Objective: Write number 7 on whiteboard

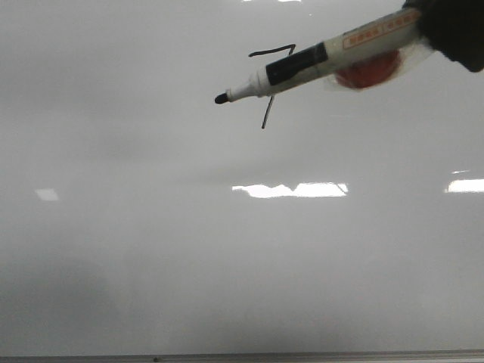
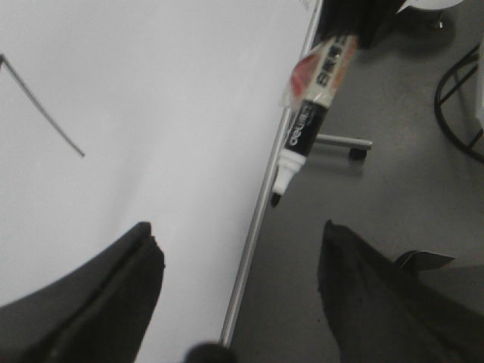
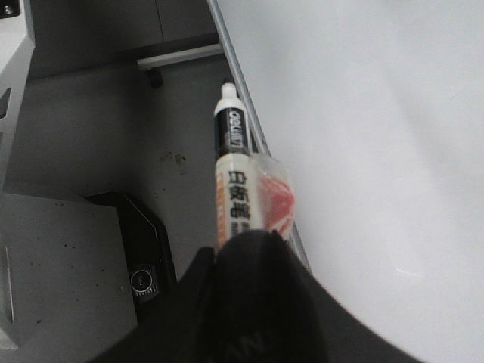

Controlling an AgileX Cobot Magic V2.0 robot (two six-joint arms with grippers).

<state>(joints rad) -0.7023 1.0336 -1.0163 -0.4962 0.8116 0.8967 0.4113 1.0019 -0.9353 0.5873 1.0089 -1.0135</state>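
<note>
Whiteboard (image 1: 151,265) fills the front view, glossy and stiff, with its thin metal frame along the near edge; such a surface takes ink easily but would smear if brushed, so nothing but the nib should touch it. Toward the far middle part of the board sits the 7 (image 1: 271,83), a short wavy top bar and a long slanted stem, partly crossed in that view by the marker (image 1: 302,68). The figure looks complete, so the writing seems done.

Left gripper (image 2: 238,295) has its two dark fingers spread wide with nothing between them, poised over the board's edge, the stem of the 7 visible off to one side.

Marker is light, rigid and slim, best held by the rear of the barrel, leaving the nib free. Right gripper (image 3: 253,295) is closed around exactly that rear part, near a red patch under clear film. The uncapped black tip seems to be off the board, beyond the frame edge in both wrist views.
</note>
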